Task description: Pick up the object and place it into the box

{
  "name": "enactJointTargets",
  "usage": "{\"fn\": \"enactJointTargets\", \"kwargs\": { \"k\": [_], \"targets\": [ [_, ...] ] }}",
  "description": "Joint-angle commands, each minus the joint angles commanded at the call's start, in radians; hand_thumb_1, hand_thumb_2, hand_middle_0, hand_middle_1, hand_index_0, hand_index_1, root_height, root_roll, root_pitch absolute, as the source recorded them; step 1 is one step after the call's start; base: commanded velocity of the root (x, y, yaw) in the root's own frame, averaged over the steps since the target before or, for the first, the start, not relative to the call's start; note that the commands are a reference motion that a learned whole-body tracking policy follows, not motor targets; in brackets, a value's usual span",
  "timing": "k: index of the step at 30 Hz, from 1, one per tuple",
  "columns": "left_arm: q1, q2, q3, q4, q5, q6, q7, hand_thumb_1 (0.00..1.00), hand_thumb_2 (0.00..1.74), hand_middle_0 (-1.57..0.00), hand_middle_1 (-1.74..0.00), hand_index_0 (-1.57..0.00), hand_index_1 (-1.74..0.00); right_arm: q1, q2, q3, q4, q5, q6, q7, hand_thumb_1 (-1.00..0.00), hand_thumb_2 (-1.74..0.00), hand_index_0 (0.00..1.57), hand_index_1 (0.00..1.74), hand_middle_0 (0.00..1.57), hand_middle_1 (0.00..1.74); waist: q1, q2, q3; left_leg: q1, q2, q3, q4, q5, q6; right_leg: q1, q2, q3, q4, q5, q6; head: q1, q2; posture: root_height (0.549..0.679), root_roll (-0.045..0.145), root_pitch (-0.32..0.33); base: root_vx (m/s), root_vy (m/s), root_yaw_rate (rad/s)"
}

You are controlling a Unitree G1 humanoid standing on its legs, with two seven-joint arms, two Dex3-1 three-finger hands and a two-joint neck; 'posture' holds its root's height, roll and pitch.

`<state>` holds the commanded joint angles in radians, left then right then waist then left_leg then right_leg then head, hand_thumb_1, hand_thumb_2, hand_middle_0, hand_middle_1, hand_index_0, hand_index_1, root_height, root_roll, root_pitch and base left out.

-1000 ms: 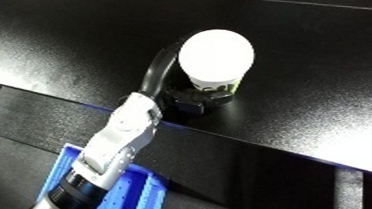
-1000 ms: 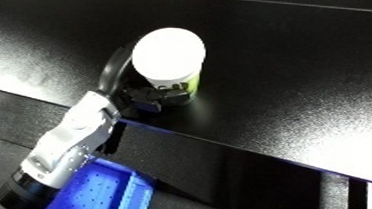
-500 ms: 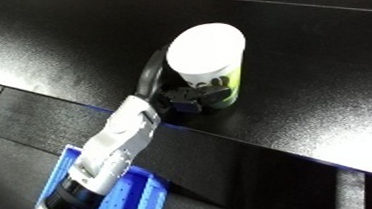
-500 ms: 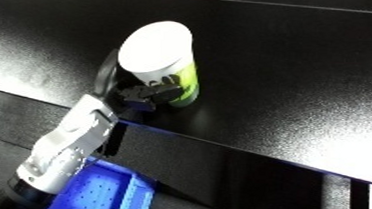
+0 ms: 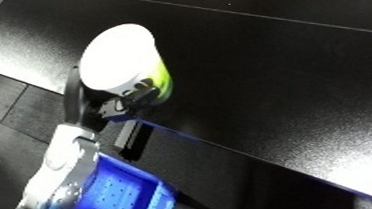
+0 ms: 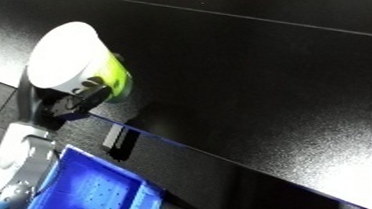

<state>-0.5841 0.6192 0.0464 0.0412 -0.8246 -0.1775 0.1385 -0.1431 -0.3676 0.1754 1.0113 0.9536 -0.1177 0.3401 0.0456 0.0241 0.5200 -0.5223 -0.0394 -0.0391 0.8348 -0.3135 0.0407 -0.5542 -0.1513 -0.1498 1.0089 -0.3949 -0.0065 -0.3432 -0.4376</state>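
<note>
One cup [image 5: 122, 60], white on its broad round face and lime green along its side, was the only task thing on show, held tilted above the near edge of a black table [image 5: 281, 71], its white end turned up and toward the camera and its green side facing the table. The left hand [image 5: 107, 102] gripped it from below and from the left: black fingers [image 5: 73, 96] curled up round the left rim of the white face, and another dark part of the hand pressed against the green side low down, so the cup sat pinched between them. Whether the cup's lower edge touched the tabletop could not be told; in the right eye view a dim shadow or reflection lay on the table just beside the green side. From the hand a white and silver forearm [image 5: 60, 173] ran down to the lower left corner. Just beside the forearm, at the bottom of the view, stood a blue bin [image 6: 99, 189] with a dotted floor, its top rim below the table's front edge and well under the cup. Along that front edge ran a thin pale blue line. Dark floor [image 5: 18, 106] showed at the left, beyond the table's corner. No right hand appeared in either view.
</note>
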Motion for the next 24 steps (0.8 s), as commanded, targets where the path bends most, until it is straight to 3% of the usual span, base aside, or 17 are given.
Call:
{"fn": "enactJointTargets", "kwargs": {
  "k": [5,10,12,17,24],
  "targets": [
    [0.175,-0.005,0.13,0.062,0.065,-0.073,0.019,1.0,1.74,-1.57,-1.74,-1.57,-1.74,0.028,0.008,-0.026,-0.012,-0.004,0.001,0.003,0.0,0.0,0.0,0.0,0.0,0.0,0.023,0.013,0.0,-0.002,-0.009,-0.009,0.008,-0.002,0.0005,0.007,-0.0038,-0.004,0.007,-0.015,-0.0093,0.007,-0.013,0.609,0.054,-0.005,0.012,-0.016,0.071],
    [0.327,-0.043,0.228,0.186,-0.028,-0.236,0.035,1.0,1.74,-1.57,-1.74,-1.57,-1.74,0.038,0.011,-0.037,-0.017,-0.018,-0.001,-0.004,0.0,0.0,0.0,0.0,0.0,0.0,0.039,0.03,0.0,0.001,-0.018,-0.012,-0.002,0.004,-0.0012,0.013,-0.0037,-0.003,0.012,-0.032,-0.0197,-0.019,-0.024,0.609,0.061,-0.005,0.015,0.039,0.036],
    [0.366,-0.059,0.245,0.242,-0.031,-0.3,0.047,1.0,1.74,-1.57,-1.74,-1.57,-1.74,0.036,0.009,-0.038,-0.019,-0.017,0.0,-0.011,0.0,0.0,0.0,0.0,0.0,0.0,0.042,0.034,0.0,0.001,-0.02,-0.013,-0.003,0.005,-0.002,0.015,-0.0034,-0.003,0.012,-0.037,-0.0229,-0.076,-0.054,0.609,0.064,-0.005,0.007,0.045,0.034],
    [0.411,-0.069,0.24,0.401,-0.028,-0.38,0.11,1.0,1.74,-1.57,-1.74,-1.57,-1.74,0.022,0.002,-0.032,-0.024,-0.008,0.015,-0.034,0.0,0.0,0.0,0.0,0.0,0.0,0.048,0.03,0.0,-0.009,-0.023,-0.01,0.012,0.006,0.0011,0.023,-0.004,-0.012,0.016,-0.048,-0.0279,-0.225,-0.115,0.606,0.066,-0.008,0.021,0.012,0.027],
    [0.388,-0.01,0.218,0.641,-0.132,-0.343,0.134,1.0,1.74,-1.57,-1.74,-1.57,-1.74,0.027,0.0,-0.015,-0.006,0.003,0.025,-0.027,0.0,0.0,0.0,0.0,0.0,0.0,0.04,0.003,0.0,-0.017,-0.014,-0.011,0.023,0.005,0.0115,0.039,0.0047,-0.022,0.026,-0.071,-0.0272,-0.422,-0.13,0.606,0.056,-0.011,0.039,0.004,0.014]
  ]
}}
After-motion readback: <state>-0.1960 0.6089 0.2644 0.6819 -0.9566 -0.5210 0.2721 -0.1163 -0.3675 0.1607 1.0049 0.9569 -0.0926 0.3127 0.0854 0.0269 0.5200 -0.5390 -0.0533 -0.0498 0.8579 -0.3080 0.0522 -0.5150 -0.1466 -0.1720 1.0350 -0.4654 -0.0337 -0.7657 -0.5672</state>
